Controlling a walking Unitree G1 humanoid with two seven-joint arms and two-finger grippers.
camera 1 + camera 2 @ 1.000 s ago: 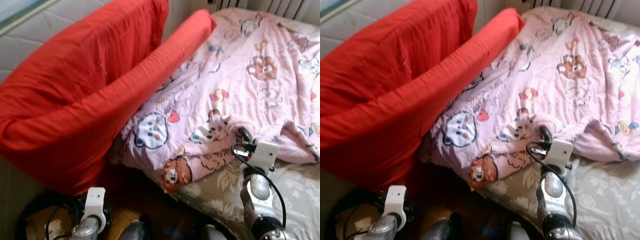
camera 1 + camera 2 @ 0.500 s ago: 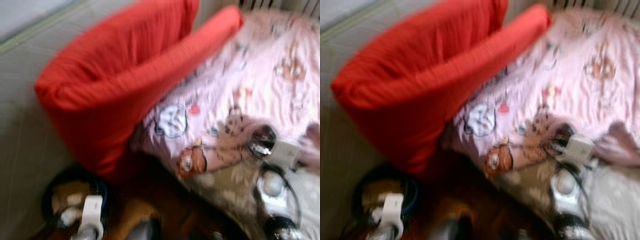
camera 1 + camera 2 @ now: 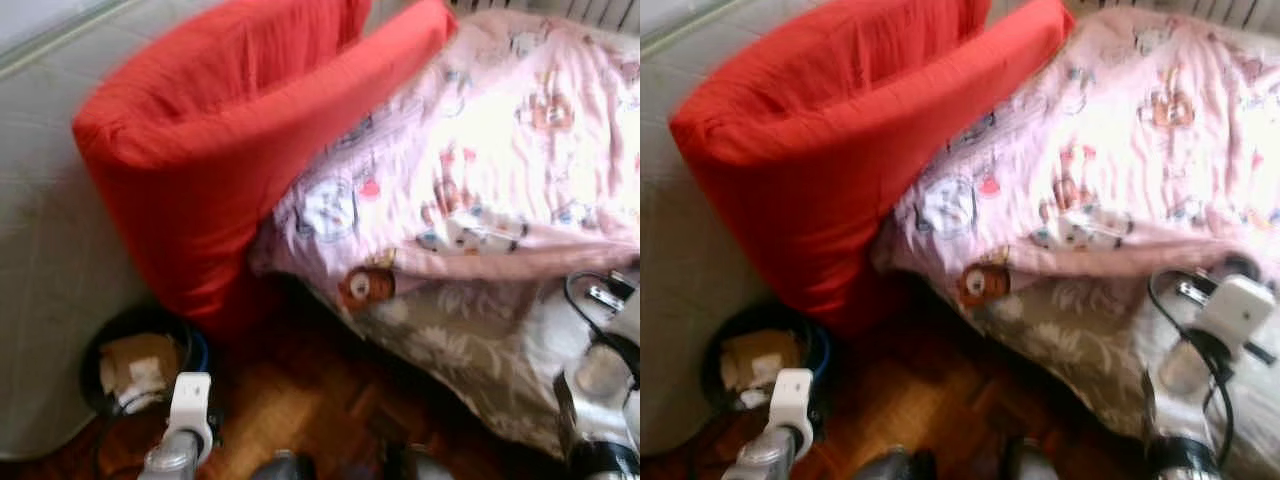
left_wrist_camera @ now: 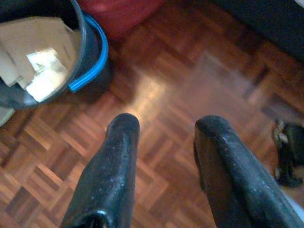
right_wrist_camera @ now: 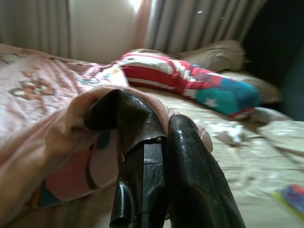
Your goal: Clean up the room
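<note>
— Step in hand?

— Straightening the bed, I judge. My right pincer [image 5: 156, 142] is clenched on a fold of the pink blanket [image 3: 500, 130]; the wrist view shows cloth bunched over and between my fingers [image 5: 190, 161]. The blanket lies across the bed [image 3: 450, 350], its near edge hanging beside the red cushion [image 3: 230, 150], which leans against the bed's side.

— Left arm?

— Idle, low over the parquet floor [image 4: 180, 90]. Left pincer [image 4: 164, 142] released, holding nothing. A dark bin [image 4: 90, 52] with paper in it stands near.

— Next move?

— Probably draw the fold along toward the bed's edge so the cloth spreads flat, keeping tension even. Then let go. A striped pillow [image 5: 190, 80] lies further up the bed; I'd steer clear of it.
</note>
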